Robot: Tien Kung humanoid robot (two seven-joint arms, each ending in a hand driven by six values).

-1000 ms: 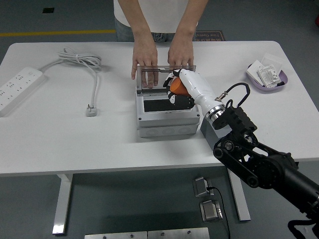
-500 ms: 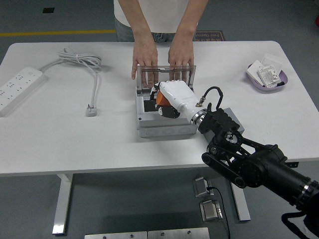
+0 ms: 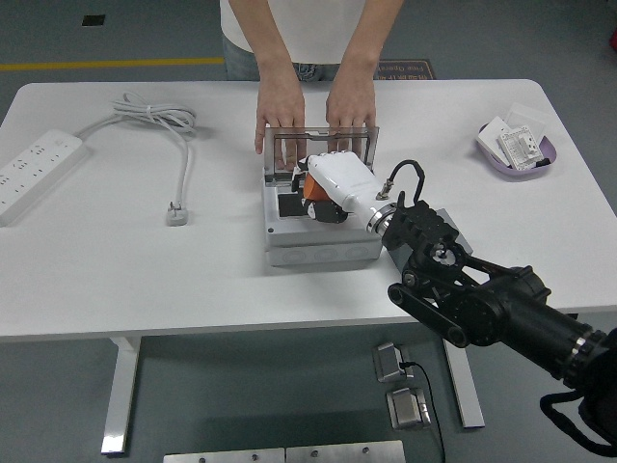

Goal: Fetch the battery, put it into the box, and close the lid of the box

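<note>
So the battery (image 3: 310, 189), the orange thing, is tucked under my right hand (image 3: 333, 188) right now, poking out on the hand's left side, and both are sitting over the open top of the box (image 3: 318, 231). The white fingers are curled down around it, so I've got a closed grip on the battery; I can't tell if it's touching the bottom of the box yet, the hand covers most of the opening. Just a dark patch of the inside shows to the left of the hand.

Right behind the hand the clear lid (image 3: 323, 154) is standing up, hinged at the box's far edge. A person on the far side of the table (image 3: 125, 280) has both hands on it: one hand (image 3: 280, 116) at the lid's left part, the other hand (image 3: 349, 108) at its right, fingers showing through the clear panel from behind.

My black forearm runs back from the hand toward the lower right corner. Well off to the hand's left there's a white power strip (image 3: 34, 174) with its coiled cord (image 3: 159, 121) and plug. Far right, near the table corner, a small purple tray (image 3: 487, 154) with some white bits in it.
</note>
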